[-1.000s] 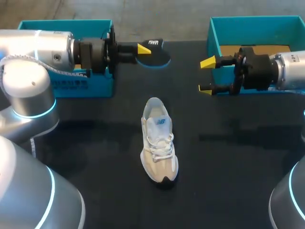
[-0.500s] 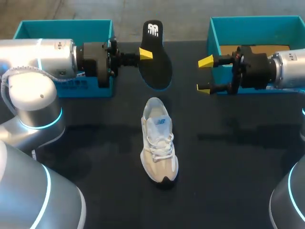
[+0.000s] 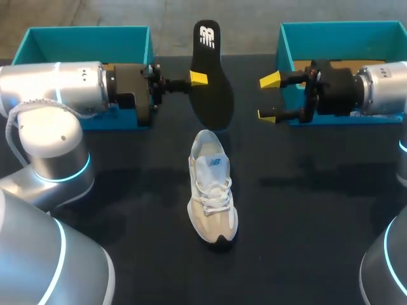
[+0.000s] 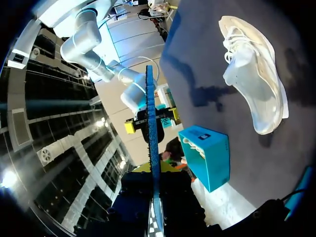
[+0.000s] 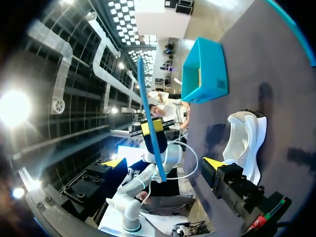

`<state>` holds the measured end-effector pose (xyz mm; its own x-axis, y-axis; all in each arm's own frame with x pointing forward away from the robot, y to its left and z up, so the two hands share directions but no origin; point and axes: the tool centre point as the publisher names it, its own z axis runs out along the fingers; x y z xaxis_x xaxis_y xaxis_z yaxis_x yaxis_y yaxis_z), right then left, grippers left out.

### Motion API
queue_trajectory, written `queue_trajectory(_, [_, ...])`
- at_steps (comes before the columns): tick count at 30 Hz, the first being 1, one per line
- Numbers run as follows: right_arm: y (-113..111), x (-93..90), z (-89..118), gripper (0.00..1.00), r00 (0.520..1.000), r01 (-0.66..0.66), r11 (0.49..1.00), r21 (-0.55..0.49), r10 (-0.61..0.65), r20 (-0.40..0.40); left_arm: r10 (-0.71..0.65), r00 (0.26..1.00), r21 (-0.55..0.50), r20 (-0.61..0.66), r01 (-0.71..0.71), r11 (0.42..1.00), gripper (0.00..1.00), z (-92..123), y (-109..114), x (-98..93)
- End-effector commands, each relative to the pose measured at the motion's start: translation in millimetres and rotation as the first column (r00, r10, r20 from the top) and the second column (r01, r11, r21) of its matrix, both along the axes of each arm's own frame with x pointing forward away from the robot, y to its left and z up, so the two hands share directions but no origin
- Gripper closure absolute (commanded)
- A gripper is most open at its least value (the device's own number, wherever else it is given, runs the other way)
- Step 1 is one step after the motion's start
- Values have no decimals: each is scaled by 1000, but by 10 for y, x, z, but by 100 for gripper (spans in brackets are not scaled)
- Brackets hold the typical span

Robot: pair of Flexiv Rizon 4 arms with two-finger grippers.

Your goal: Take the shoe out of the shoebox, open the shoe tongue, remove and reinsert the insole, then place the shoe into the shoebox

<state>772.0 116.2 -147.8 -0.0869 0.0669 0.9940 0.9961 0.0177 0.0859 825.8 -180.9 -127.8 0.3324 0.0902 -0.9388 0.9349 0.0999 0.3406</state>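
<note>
My left gripper (image 3: 198, 78) is shut on the black insole (image 3: 210, 76), held in the air beyond the shoe with its printed face turned up toward the head camera. In the left wrist view the insole (image 4: 150, 123) runs edge-on out from that gripper (image 4: 153, 173). The white and beige shoe (image 3: 212, 187) lies on the black table, heel toward the insole; it also shows as the shoe (image 4: 254, 74) and the shoe (image 5: 244, 138). My right gripper (image 3: 268, 97) hangs open and empty to the right of the insole, its fingertips (image 5: 215, 163) wide apart, facing the insole (image 5: 148, 123).
A teal shoebox (image 3: 89, 38) stands at the back left behind my left arm, seen also as the box (image 5: 205, 71). A second teal box (image 3: 343, 32) stands at the back right behind my right arm, seen also as the box (image 4: 207, 158).
My left wrist has turned, swinging the insole from lying low and foreshortened to showing its full face, and carried it slightly right. My right gripper has edged left, still open.
</note>
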Motion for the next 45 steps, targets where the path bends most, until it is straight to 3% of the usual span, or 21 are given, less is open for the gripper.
queue_trajectory(1, [76,25,14,0,1000,-13,1000,-3,13,2,2,1000,-6,4,-2,1000,100,-7,-51,2])
queue_trajectory(18, [340,38,58,0,997,-72,997,10,71,18,-11,1000,-42,-10,10,999,100,-14,-287,-51])
queue_trajectory(21, [370,52,66,5,997,-79,997,11,79,22,-12,1000,-48,-13,11,999,100,-20,-331,-61])
queue_trajectory(29, [452,83,51,50,995,-101,995,21,101,28,-17,1000,-66,-22,16,998,100,-21,-386,-85])
queue_trajectory(45, [536,54,17,63,992,-120,992,41,119,35,-20,1000,-77,-22,19,997,100,-18,-398,-95])
